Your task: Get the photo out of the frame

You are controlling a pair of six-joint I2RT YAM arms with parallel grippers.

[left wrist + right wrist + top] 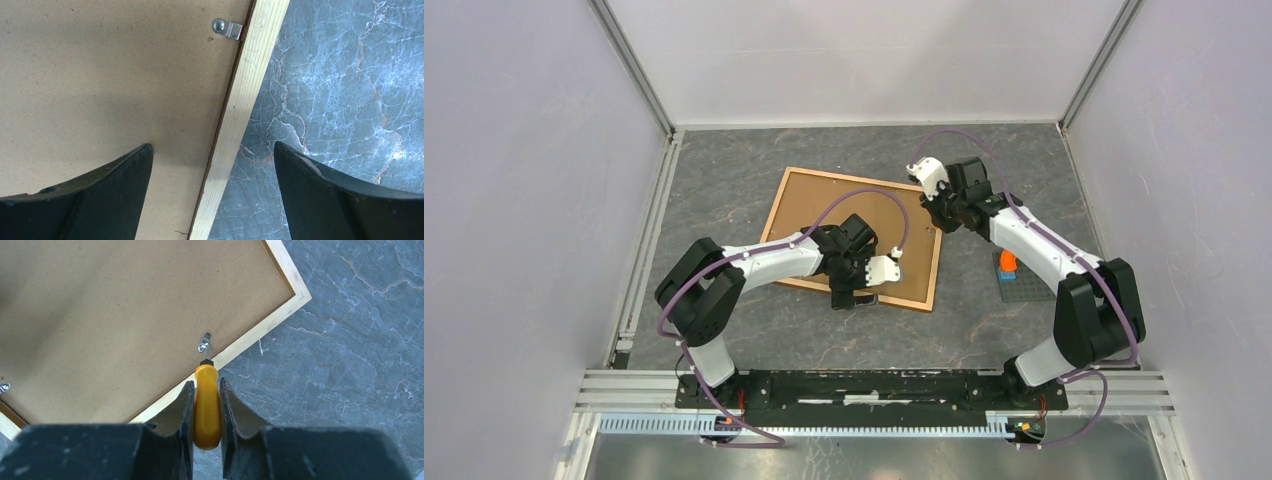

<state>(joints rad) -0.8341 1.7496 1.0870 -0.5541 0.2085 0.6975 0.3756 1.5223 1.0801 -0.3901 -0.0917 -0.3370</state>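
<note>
- The frame (824, 205) lies back-up on the bench (754, 340).
- My left jaws are open, straddling one frame edge.
- My right jaws clamp a yellow screwdriver (207, 410), its tip at a metal clip (204, 342).

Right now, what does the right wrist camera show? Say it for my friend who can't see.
The right tool grips a yellow-handled screwdriver, its tip aimed at a small metal clip on the frame's brown back panel. The frame lies face down on a grey marbled table, one wooden corner in view.
</note>
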